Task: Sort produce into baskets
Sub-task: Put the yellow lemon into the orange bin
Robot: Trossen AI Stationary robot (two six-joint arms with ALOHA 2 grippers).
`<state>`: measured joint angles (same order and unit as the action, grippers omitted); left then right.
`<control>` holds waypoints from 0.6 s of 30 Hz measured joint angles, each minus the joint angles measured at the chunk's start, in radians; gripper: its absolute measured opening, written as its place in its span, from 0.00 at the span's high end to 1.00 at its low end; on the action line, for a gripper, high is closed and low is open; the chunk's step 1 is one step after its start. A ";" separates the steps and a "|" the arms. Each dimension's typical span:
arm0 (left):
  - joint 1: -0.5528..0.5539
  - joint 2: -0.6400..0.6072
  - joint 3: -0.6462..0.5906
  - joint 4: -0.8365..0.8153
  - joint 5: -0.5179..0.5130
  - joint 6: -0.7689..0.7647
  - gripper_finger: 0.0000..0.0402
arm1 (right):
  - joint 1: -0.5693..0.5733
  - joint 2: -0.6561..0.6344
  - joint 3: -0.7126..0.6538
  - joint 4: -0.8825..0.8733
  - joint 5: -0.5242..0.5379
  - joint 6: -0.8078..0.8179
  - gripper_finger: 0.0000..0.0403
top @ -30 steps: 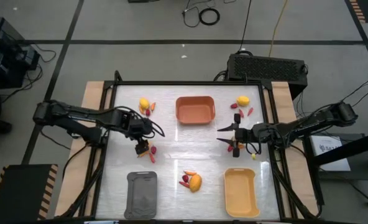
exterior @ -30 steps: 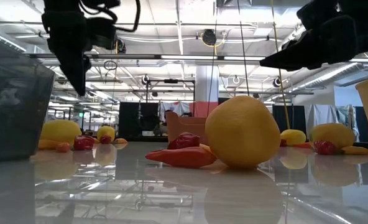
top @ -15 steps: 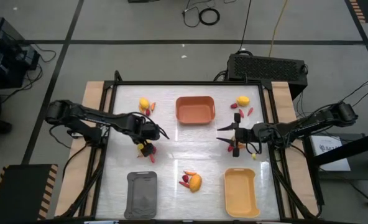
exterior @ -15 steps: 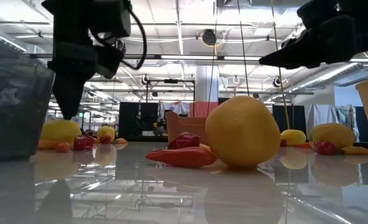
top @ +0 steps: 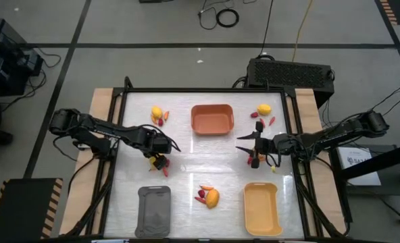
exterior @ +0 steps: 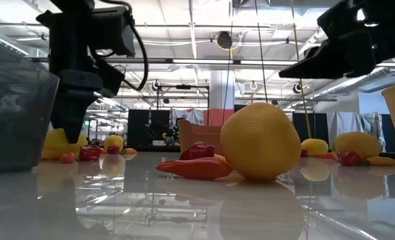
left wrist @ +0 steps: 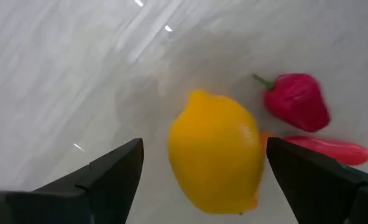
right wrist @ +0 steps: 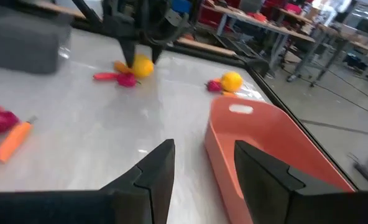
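Left gripper [top: 157,160] lowered over a small produce cluster near the left edge of the table [top: 186,175], fingers spread apart and released, straddling a yellow lemon [left wrist: 216,158] without touching it. Red berry [left wrist: 298,101] just beside that lemon, with an orange-red carrot stick [left wrist: 326,151] next to it.

Right gripper [top: 246,150] held above the right half of the table, fingers parted, nothing grasped. Orange basket [top: 211,119] at the middle of the far edge; in the right wrist view its near wall [right wrist: 258,149] lies just ahead of the fingers.

Grey basket [top: 154,210] at the near-left corner, pale yellow basket [top: 261,208] at the near-right corner, nothing discernible inside any of the three.

Second lemon [top: 157,113] with red pieces near the far-left corner. Third lemon [top: 263,109] with red pieces near the far-right corner. Fourth lemon [top: 213,197] at the near edge between the grey and yellow baskets, a red berry and carrot piece [exterior: 196,167] touching it. One further red and orange piece under the right gripper; contact cannot be told.
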<state>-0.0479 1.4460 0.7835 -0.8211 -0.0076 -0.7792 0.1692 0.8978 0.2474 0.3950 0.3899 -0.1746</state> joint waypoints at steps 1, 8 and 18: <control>0.000 0.000 -0.004 0.004 -0.001 0.000 0.14 | 0.000 0.000 0.000 -0.001 0.008 0.002 0.61; 0.000 0.000 -0.004 0.012 -0.024 0.018 0.19 | 0.000 0.000 0.000 0.001 0.010 0.005 0.61; 0.000 -0.008 -0.004 0.011 -0.009 0.051 0.46 | 0.000 0.000 0.000 0.003 0.010 0.005 0.61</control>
<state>-0.0479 1.4384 0.7795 -0.8101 -0.0162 -0.7283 0.1692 0.8978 0.2474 0.3978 0.4000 -0.1695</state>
